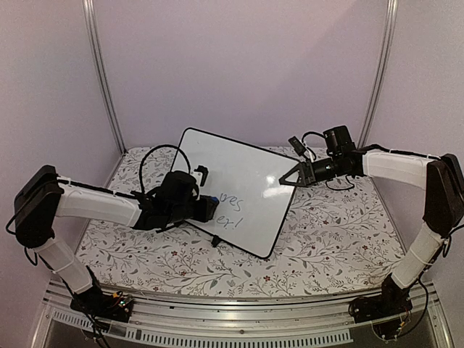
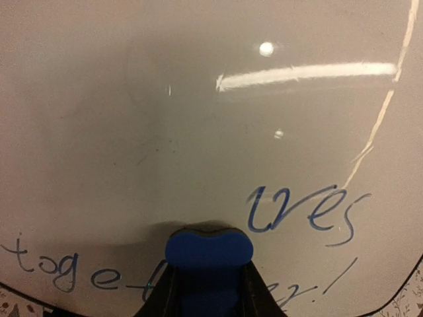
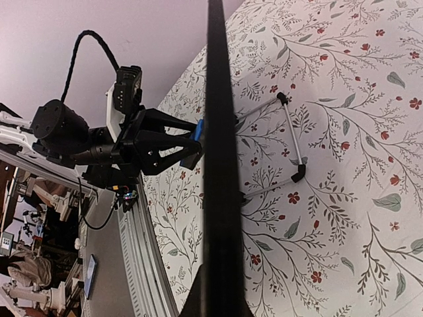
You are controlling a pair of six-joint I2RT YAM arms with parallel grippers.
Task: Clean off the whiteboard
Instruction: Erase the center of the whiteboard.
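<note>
The whiteboard (image 1: 239,170) stands tilted on its wire stand (image 3: 291,142) in the middle of the table. Blue handwriting (image 2: 304,212) runs along its lower part. My left gripper (image 1: 205,209) is shut on a small blue eraser (image 2: 209,251), whose face is pressed against the board (image 2: 198,99) on the lower line of the writing. My right gripper (image 1: 281,180) is shut on the board's right edge. In the right wrist view that edge is a black bar (image 3: 221,132) running up between the right gripper's (image 3: 219,305) fingers. The eraser (image 3: 198,129) shows there, against the board's face.
A floral cloth (image 1: 326,239) covers the table. A metal rail (image 1: 239,308) runs along its near edge and two upright poles (image 1: 104,80) stand at the back corners. Lilac walls close the back and sides.
</note>
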